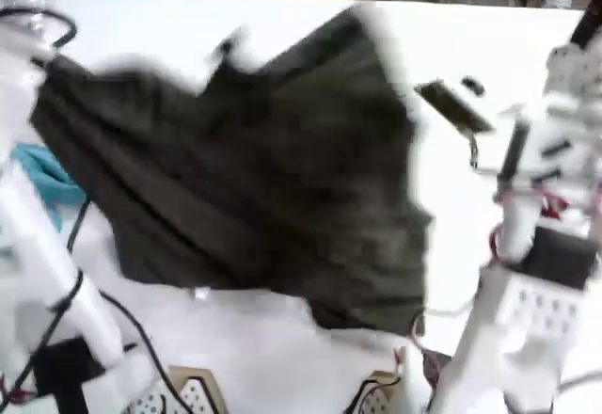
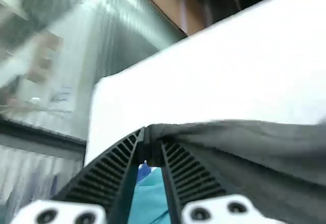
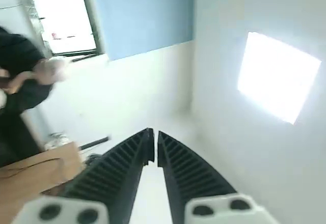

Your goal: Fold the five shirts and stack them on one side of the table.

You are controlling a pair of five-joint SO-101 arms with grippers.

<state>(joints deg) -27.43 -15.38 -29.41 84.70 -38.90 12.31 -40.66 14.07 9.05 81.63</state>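
Dark grey shirt (image 1: 273, 179) draped across the white table (image 1: 489, 28) in the high view, left gripper (image 2: 153, 135) pinched on its edge in the left wrist view, teal cloth (image 2: 147, 198) beneath, right gripper (image 3: 154, 137) fingers together, empty, aimed at the ceiling.

We count 1 dark shirt (image 1: 263, 179) mid-frame, 1 teal cloth (image 1: 42, 179) at the left edge, 2 arms, left arm (image 1: 47, 254) and right arm (image 1: 527, 273), and 1 table (image 1: 282, 19).

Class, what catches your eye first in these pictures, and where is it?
A big dark shirt sprawls across the middle of the white table, one edge pinched in the left gripper. A teal cloth peeks out at the high view's left; the right gripper, shut, points at the ceiling.
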